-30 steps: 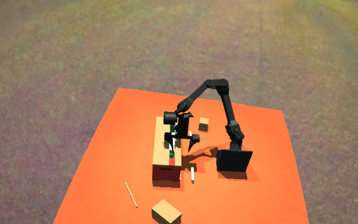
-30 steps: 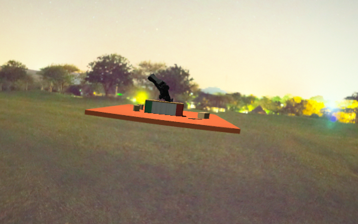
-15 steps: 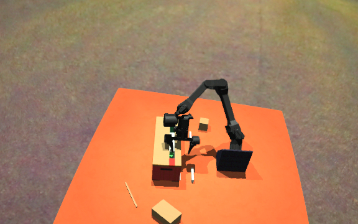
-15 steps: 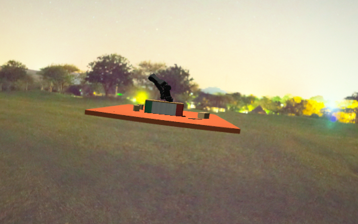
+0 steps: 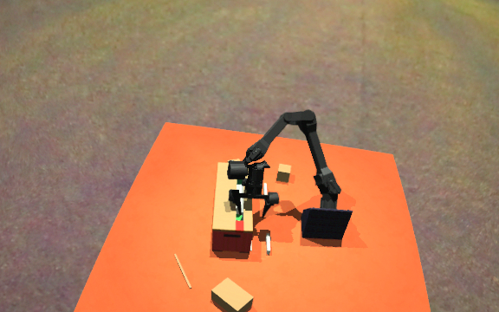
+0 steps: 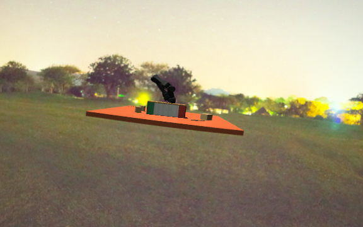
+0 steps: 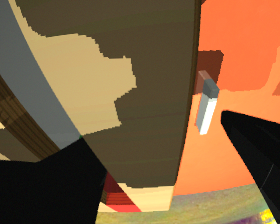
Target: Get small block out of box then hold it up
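I can read no writing anywhere: no letters, numbers, labels or brand marks on anything in the three views.
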Action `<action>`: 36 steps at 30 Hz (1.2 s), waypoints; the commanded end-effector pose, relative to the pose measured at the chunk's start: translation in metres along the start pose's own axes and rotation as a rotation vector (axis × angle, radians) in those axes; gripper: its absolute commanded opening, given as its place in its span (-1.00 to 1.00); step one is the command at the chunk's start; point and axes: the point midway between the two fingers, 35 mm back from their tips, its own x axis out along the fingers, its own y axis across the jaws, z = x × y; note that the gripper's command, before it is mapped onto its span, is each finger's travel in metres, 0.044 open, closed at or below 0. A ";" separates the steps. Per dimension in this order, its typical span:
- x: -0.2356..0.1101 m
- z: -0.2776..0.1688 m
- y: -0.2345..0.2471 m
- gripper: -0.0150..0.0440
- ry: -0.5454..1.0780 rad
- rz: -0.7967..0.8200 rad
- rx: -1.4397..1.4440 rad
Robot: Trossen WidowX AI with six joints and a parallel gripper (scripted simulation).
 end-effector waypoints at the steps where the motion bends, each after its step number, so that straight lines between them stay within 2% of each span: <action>1: 0.003 -0.006 -0.001 0.86 0.004 -0.006 -0.002; 36: 0.015 -0.040 -0.001 0.86 0.006 -0.005 -0.001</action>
